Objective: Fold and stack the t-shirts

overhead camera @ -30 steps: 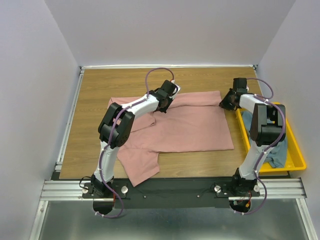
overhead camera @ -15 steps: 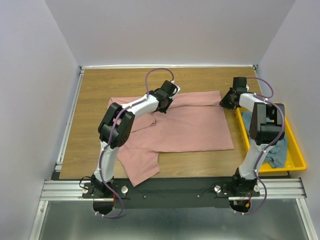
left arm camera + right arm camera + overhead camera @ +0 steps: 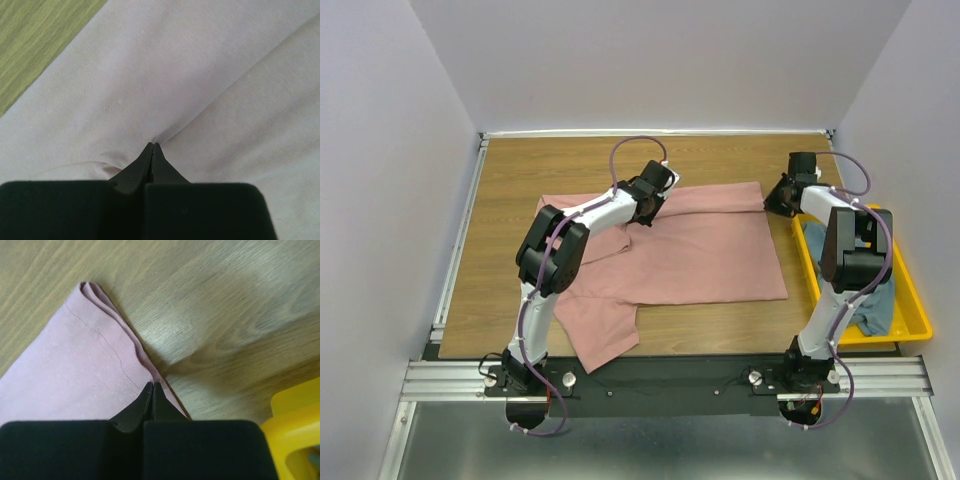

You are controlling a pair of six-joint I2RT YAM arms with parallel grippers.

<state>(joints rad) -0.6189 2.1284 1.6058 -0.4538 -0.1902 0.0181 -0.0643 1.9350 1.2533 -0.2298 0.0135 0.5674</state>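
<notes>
Rightward, yellow bin (image 3: 910, 300) with crumpled blue-grey t-shirt (image 3: 875, 312) inside.

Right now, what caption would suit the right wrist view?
Right gripper shut on the hemmed edge of the pink t-shirt, yellow bin nearby.

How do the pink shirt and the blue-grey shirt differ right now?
Place: the pink shirt lies on the table; the blue-grey shirt sits in the yellow bin.
Pose: the pink shirt is spread mostly flat; the blue-grey shirt is bunched up.
Handling: the left gripper and right gripper are both pinched shut on the pink shirt; nothing touches the blue-grey shirt.
Shared: both are soft cloth, and neither is fully folded.
</notes>
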